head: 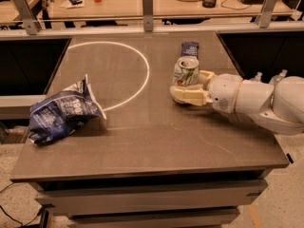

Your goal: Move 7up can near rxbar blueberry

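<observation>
The 7up can (pixel 185 71), white and green with a silver top, stands on the table (pixel 156 141) right of centre. My gripper (pixel 188 83) reaches in from the right, with one cream finger (pixel 190 97) against the can's near side and the other (pixel 207 76) behind it, closing on the can. The rxbar blueberry (pixel 190 48), a small dark blue wrapper, lies flat just beyond the can near the table's far edge, apart from it.
A crumpled blue-and-white chip bag (pixel 61 110) lies at the table's left side. A white circle outline (pixel 142 75) is marked on the tabletop. A railing with posts (pixel 148 6) runs behind the table's far edge. My white arm (pixel 256 101) overhangs the right edge.
</observation>
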Robot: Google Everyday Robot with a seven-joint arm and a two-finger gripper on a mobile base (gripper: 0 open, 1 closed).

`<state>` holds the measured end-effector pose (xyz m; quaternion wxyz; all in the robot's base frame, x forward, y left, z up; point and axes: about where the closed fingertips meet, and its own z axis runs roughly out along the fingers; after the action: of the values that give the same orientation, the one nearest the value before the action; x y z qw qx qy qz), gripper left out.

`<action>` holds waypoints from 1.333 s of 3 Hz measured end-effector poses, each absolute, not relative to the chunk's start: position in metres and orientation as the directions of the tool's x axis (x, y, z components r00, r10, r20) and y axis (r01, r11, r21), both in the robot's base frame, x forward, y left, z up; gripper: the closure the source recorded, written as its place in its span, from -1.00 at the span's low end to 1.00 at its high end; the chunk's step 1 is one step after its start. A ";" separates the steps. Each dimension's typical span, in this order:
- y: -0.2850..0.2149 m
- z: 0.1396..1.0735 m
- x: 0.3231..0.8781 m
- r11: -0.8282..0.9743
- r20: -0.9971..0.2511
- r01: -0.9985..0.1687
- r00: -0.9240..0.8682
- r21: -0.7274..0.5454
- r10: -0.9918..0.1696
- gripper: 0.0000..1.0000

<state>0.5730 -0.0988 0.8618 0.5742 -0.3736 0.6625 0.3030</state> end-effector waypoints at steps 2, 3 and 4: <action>-0.160 0.885 0.560 0.673 -0.984 -0.736 -0.049 -0.079 -0.169 1.00; -0.221 0.895 0.554 0.780 -0.972 -0.612 -0.075 -0.133 -0.224 1.00; -0.269 0.903 0.562 0.842 -0.962 -0.506 -0.079 -0.187 -0.261 1.00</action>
<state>0.5619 -0.2692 0.9030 0.6253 -0.2632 0.7281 0.0979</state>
